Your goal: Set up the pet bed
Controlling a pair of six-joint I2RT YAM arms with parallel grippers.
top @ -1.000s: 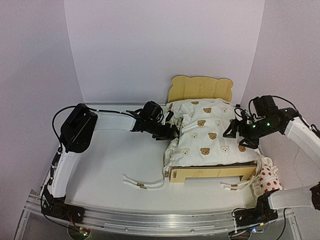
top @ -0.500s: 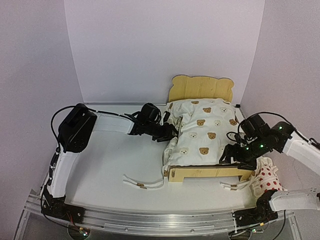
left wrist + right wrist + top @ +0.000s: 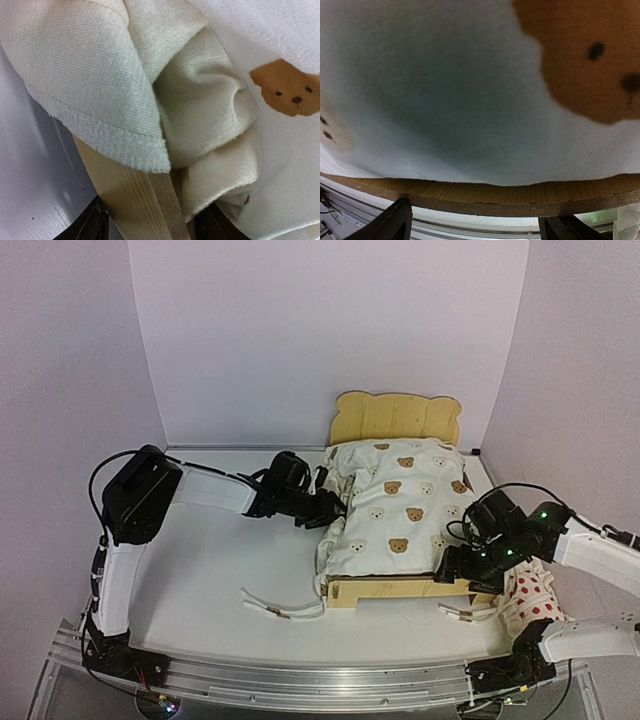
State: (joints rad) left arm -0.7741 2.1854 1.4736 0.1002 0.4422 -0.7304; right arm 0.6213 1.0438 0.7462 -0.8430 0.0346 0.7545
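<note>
The pet bed [image 3: 396, 418], a light plywood frame with an ear-shaped headboard, stands at the back right of the table. A cream bear-print cushion [image 3: 395, 508] covers it. My left gripper [image 3: 328, 510] is at the bed's left side rail. In the left wrist view the gripper [image 3: 152, 226] is shut on the plywood rail [image 3: 135, 195] and a fold of the cushion's ruffle [image 3: 215, 165]. My right gripper [image 3: 452, 570] is at the bed's front right corner. In the right wrist view its jaws [image 3: 480, 222] stand wide open just below the rail's edge [image 3: 485, 195], with cushion [image 3: 445, 100] above.
A white red-dotted pillow [image 3: 530, 600] lies at the right edge, under the right arm. Two cushion ties [image 3: 285, 608] [image 3: 465, 613] trail on the table in front of the bed. Purple walls close in the back and sides.
The bed and cushion have slid left with my left gripper, whose jaws have narrowed. My right gripper has come down from the cushion's right side to the front right corner, closing slightly.
</note>
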